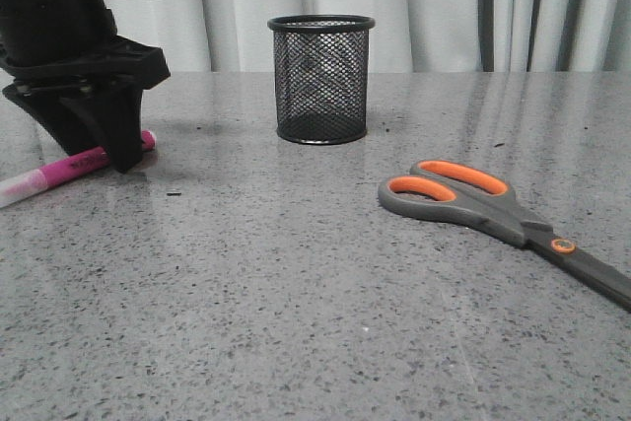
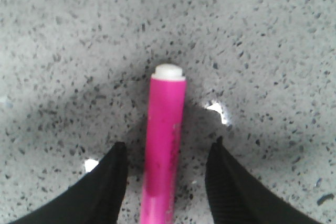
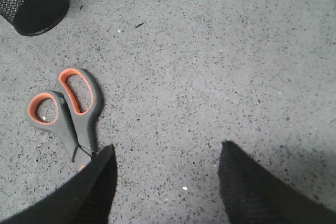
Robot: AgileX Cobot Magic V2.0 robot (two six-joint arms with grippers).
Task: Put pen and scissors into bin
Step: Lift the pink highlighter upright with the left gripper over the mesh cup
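The magenta-pink pen lies flat on the grey speckled table at the left. My left gripper is down over it, and in the left wrist view the open gripper straddles the pen with a gap on each side. The scissors lie flat at the right, handles toward the bin; they also show in the right wrist view. The black mesh bin stands upright at the back middle and shows in the right wrist view. My right gripper is open and empty above the table beside the scissors.
White curtains hang behind the table's far edge. Bare grey table surface lies between the pen and the scissors and in front of the bin.
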